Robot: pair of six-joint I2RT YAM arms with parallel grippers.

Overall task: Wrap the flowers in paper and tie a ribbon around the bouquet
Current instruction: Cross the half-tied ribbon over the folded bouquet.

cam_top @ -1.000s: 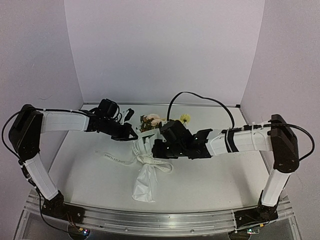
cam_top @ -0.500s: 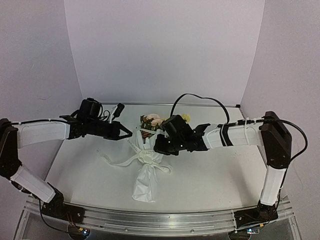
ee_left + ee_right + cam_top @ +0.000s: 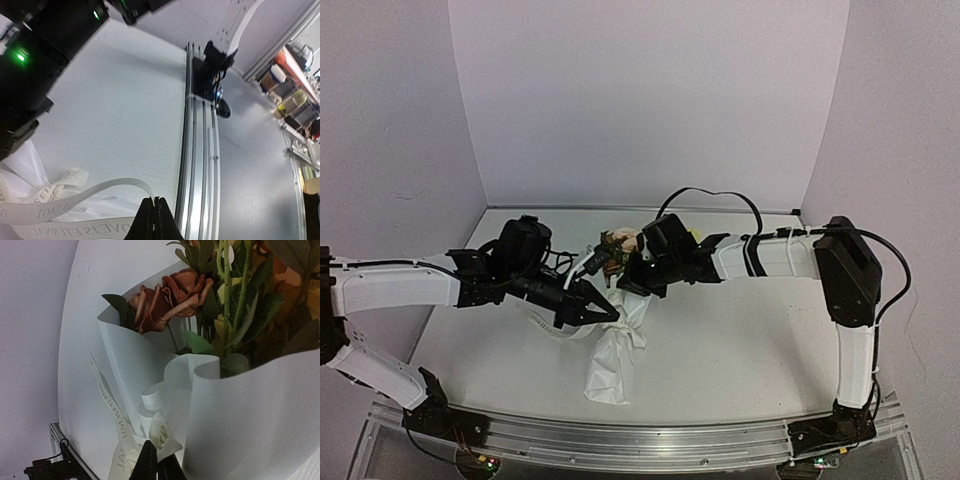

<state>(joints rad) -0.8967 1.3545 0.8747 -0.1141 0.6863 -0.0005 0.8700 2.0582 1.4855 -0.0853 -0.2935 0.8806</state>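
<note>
Bouquet (image 3: 612,352): lies mid-table (image 3: 740,340), paper (image 3: 250,415) tail toward 6 o'clock, flowers (image 3: 622,240) toward 12
Left claw (image 3: 611,315): pinched shut on the ribbon (image 3: 75,202), at the wrap's waist from 9 o'clock
Right claw (image 3: 626,286): tips closed on a ribbon loop, at the waist from 2 o'clock
Hidden: from above the left claw covers part of the ribbon; lettering is only partly readable
Change: the left claw has swung in from 10 o'clock to the waist; the right has shifted toward the flowers
</note>
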